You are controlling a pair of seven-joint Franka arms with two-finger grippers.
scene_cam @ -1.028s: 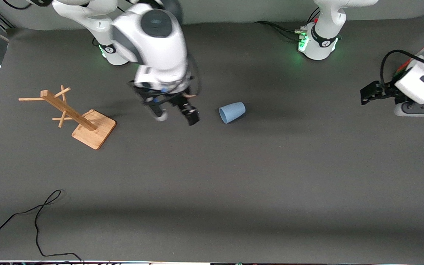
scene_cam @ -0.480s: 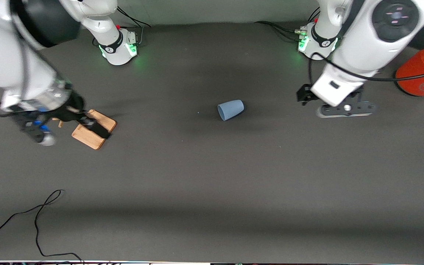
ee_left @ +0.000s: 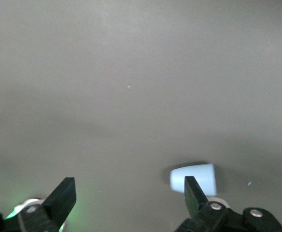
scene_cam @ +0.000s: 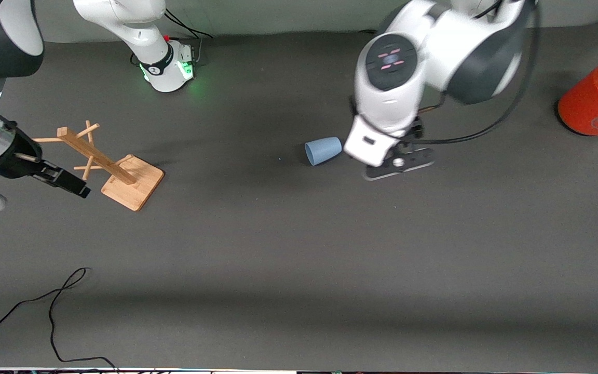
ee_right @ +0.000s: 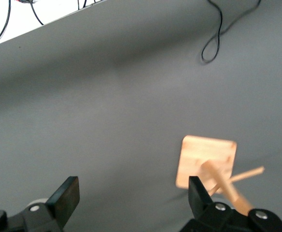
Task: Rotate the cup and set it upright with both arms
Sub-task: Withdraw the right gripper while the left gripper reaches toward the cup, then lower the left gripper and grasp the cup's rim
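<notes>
The left end effector (ee_left: 126,193) hangs with fingers spread and empty just beside the cup (scene_cam: 323,151), toward the left arm's end. One small pale-blue cup lies on its side mid-counter (scene_cam: 299,249). The right end effector (ee_right: 131,195) is likewise released, over the counter beside one wooden peg stand (scene_cam: 107,166). One orange-red can (scene_cam: 597,104) and one black cable (scene_cam: 44,306) lie well apart.

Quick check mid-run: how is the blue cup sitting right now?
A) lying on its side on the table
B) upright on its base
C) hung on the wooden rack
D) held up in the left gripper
A: the cup lies on its side on the table, ungripped, with the open left gripper beside it.
</notes>
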